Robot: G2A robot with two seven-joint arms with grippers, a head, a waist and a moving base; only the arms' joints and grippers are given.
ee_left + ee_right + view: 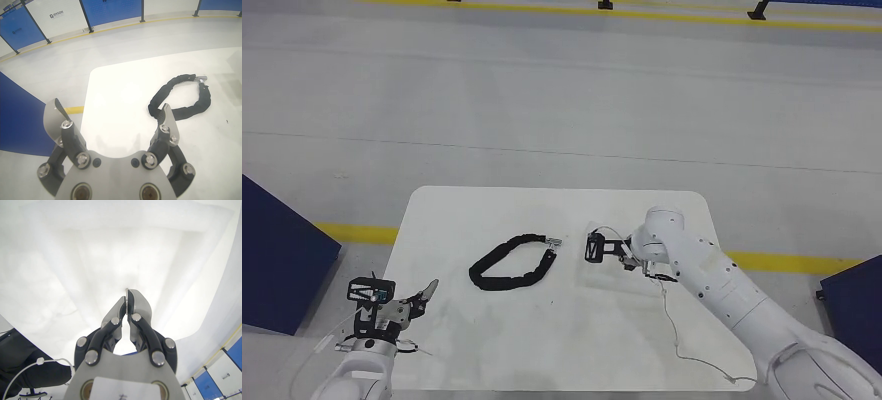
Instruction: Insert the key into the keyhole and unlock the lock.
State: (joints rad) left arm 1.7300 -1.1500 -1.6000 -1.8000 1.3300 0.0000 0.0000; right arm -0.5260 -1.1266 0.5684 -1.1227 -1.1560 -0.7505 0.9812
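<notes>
Lock first: your black, fabric-sleeved chain lock (507, 265) lies flat in a loose loop on the white table (542, 345), and everything below is placed from it. Its two bare metal ends (554, 241) lie close together at one side of the loop. Whether they are joined, you cannot tell from these views.

Your right gripper (593, 247) sits just beyond those metal ends, near them but not touching, with its tip turned toward the lock. In the right wrist view you see the right gripper (127, 294) with its pads pressed together on a thin, flat piece of metal seen edge-on, the key (126, 291). A short bit of the key stands out past the fingertips, and it is apart from the lock. A thin white cable (670, 335) trails from that arm over the table, on the side away from the lock.

Your left gripper (417, 300) hangs well apart from the lock, on the side of the loop opposite the metal ends, at the table's edge. Its own wrist view shows the left gripper (111, 105) spread wide, ribbed pads (161, 114) bare. The chain lock (205, 99) lies beyond one fingertip, with its metal ends (201, 77) on the far side of the loop from this gripper.
</notes>
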